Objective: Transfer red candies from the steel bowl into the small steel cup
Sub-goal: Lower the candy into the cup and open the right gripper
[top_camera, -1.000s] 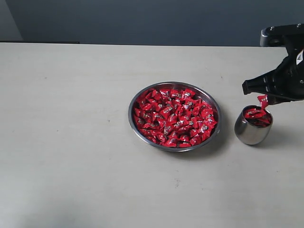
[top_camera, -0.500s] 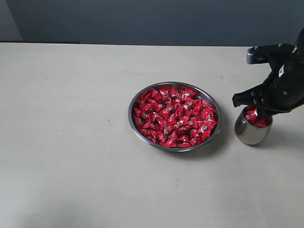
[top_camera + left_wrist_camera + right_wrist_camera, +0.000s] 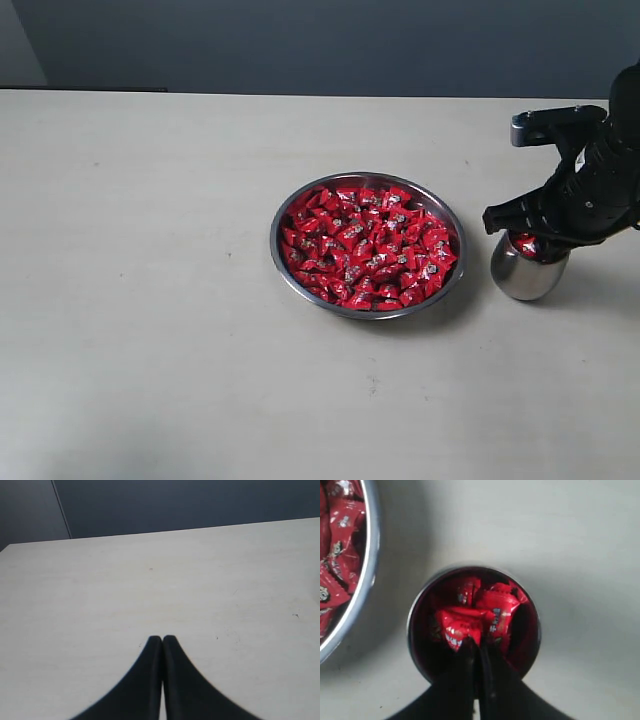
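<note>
The right tool [image 3: 475,647] is clenched on 1 red candy [image 3: 457,629] inside the mouth of the small steel cup [image 3: 522,278], just beside the steel bowl [image 3: 276,245] of red candies [image 3: 365,245]. The left tool [image 3: 162,641] is clenched, holding nothing, over the desk [image 3: 150,580].

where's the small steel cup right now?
Exterior view, right side of the table: the small steel cup stands just right of the steel bowl, apart from it, directly under the right gripper, whose tips are at its mouth.

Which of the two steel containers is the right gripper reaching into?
The small steel cup, right of the wide steel bowl: the right gripper reaches into its mouth, jaws shut on a red candy.
</note>
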